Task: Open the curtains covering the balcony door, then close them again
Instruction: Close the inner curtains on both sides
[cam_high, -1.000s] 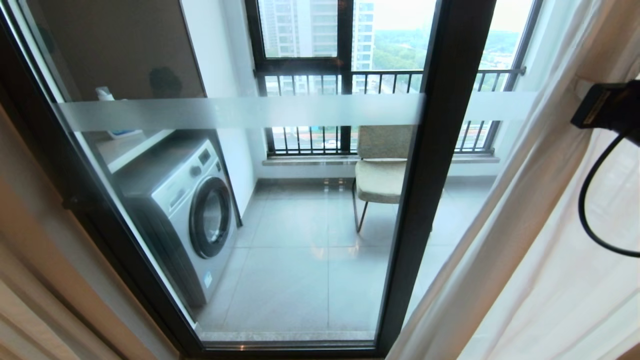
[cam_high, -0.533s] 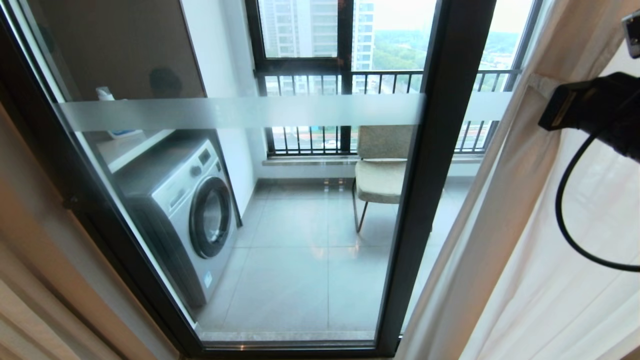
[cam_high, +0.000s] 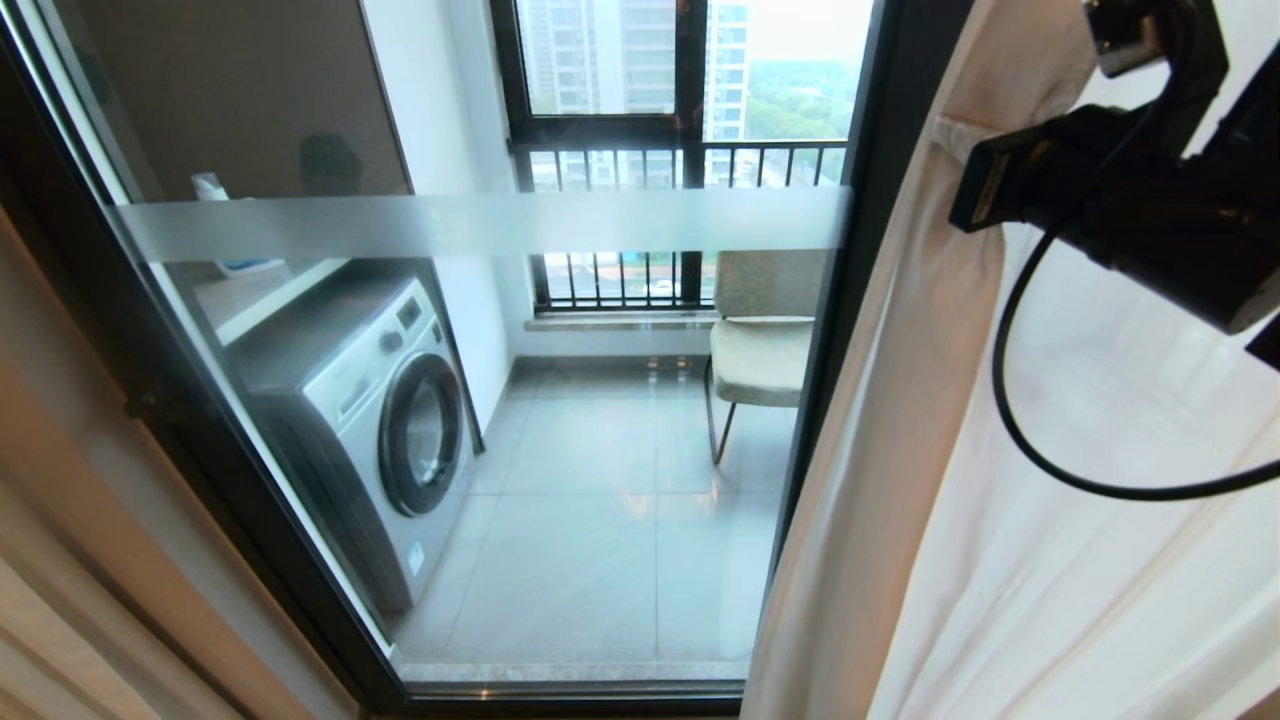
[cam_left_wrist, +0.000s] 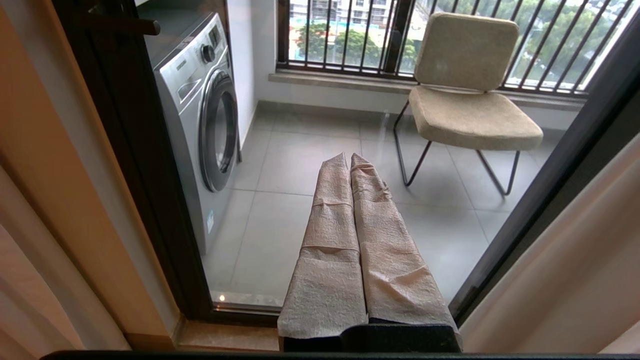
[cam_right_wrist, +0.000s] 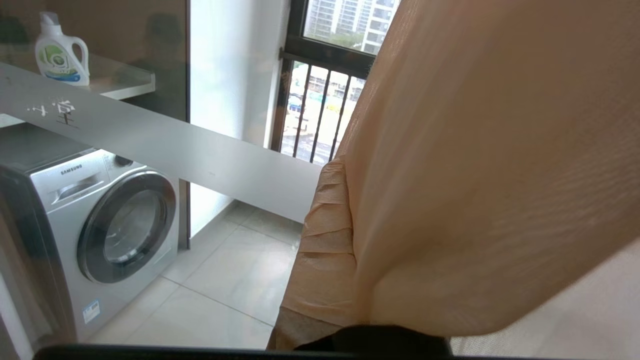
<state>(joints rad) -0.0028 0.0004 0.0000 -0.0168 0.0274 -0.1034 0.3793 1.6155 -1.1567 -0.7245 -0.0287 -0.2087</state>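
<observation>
The balcony door (cam_high: 600, 500) is glass in a dark frame (cam_high: 885, 90), crossed by a frosted strip (cam_high: 480, 222). A pale curtain (cam_high: 1000, 520) hangs at the right, its edge lying over the frame's upright. My right arm (cam_high: 1120, 200) reaches in high at the right. In the right wrist view the right gripper (cam_right_wrist: 345, 167) is shut on the curtain (cam_right_wrist: 490, 150); cloth drapes over one taped finger and hides it. A beige drape (cam_high: 60, 560) hangs at the far left. My left gripper (cam_left_wrist: 347, 157) is parked low before the glass, shut, with nothing between its taped fingers.
Behind the glass stand a washing machine (cam_high: 370, 420), a padded chair (cam_high: 765, 340) and a railed window (cam_high: 680, 160). A detergent bottle (cam_right_wrist: 60, 50) sits on a shelf above the machine. The door sill (cam_left_wrist: 235, 300) runs along the floor.
My right arm has swung left and up, dragging the curtain's edge left with it. The cloth now covers the glass right of the upright and part of the upright. The left arm is still.
</observation>
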